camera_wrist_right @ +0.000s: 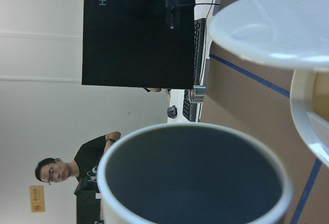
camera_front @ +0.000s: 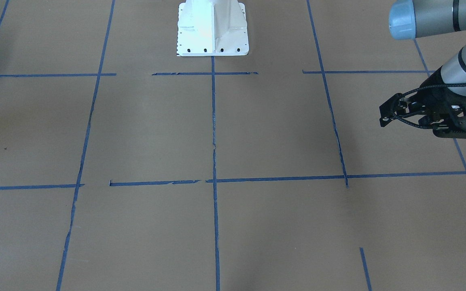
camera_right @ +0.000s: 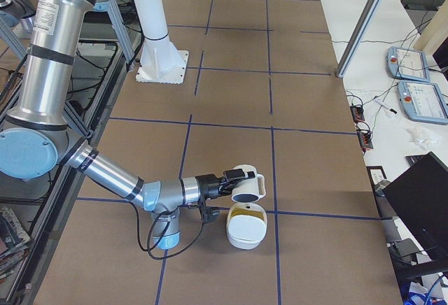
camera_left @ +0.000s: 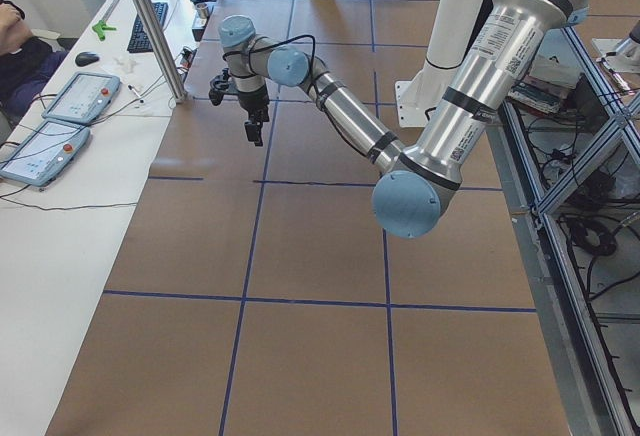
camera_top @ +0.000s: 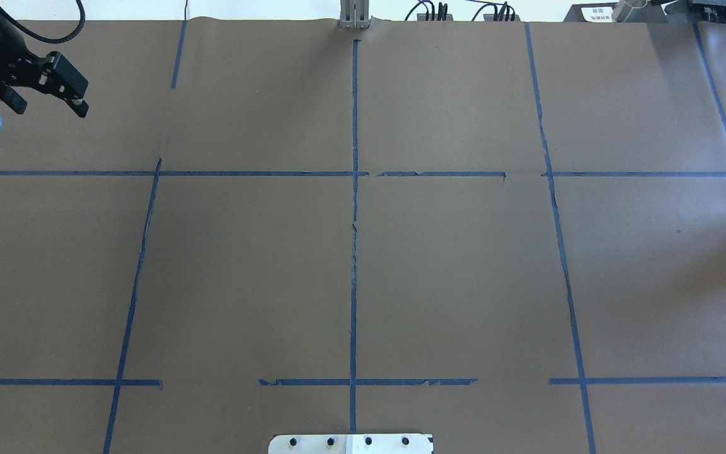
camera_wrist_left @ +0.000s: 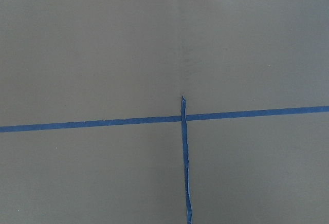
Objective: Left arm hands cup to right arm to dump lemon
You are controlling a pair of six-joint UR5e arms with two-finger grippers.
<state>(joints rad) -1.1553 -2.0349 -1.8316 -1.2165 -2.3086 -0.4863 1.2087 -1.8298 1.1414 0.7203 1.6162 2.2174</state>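
In the exterior right view my right arm holds the white cup (camera_right: 245,180) tipped on its side in the air, mouth low, just above a white bowl (camera_right: 245,240). In the right wrist view the cup (camera_wrist_right: 195,178) fills the bottom; its grey inside holds nothing. The right gripper's fingers are hidden. The bowl's dull yellow inside shows at the wrist view's right edge (camera_wrist_right: 322,98). My left gripper (camera_top: 48,107) is open and empty above the table's far left corner. It also shows in the front-facing view (camera_front: 415,121) and the exterior left view (camera_left: 255,131).
The brown table carries blue tape lines (camera_top: 354,252). The robot's white base (camera_front: 212,28) stands at its near edge. A side desk holds tablets (camera_right: 423,102), cables and a black monitor (camera_wrist_right: 139,34). A person (camera_wrist_right: 56,170) sits beyond the monitor.
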